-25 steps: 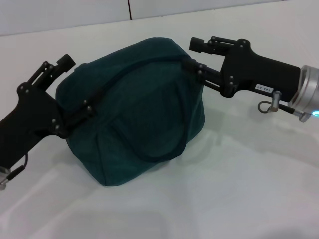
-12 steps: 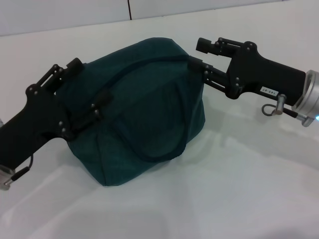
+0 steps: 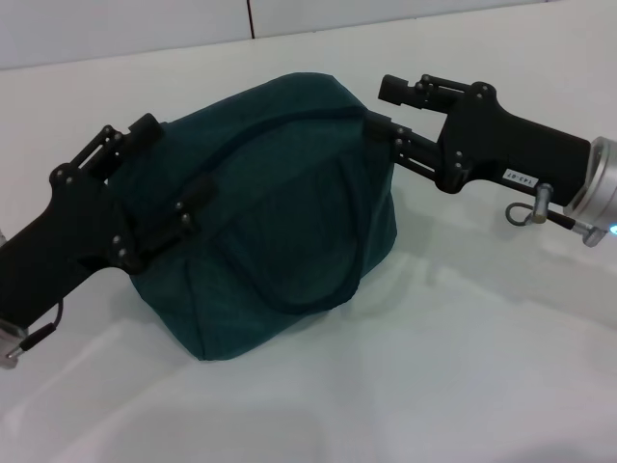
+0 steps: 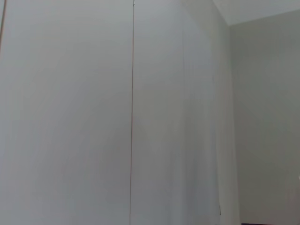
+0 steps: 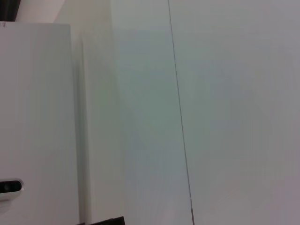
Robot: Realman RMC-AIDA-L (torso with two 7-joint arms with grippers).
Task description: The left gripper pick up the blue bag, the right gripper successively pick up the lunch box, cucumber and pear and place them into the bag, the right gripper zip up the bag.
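Blue bag [image 3: 280, 222] sits between left tool [image 3: 174, 183] and right tool [image 3: 384, 108].

A white table [image 3: 463, 367] carried the bag [image 3: 280, 222], which sat on it left of centre as a closed, rounded dark teal mound, one loop handle draped down its front side onto the fabric.

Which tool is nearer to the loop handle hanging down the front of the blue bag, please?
The left. The left tool presses against the blue bag beside the loop handle's upper end, while the right tool sits at the bag's far top corner.
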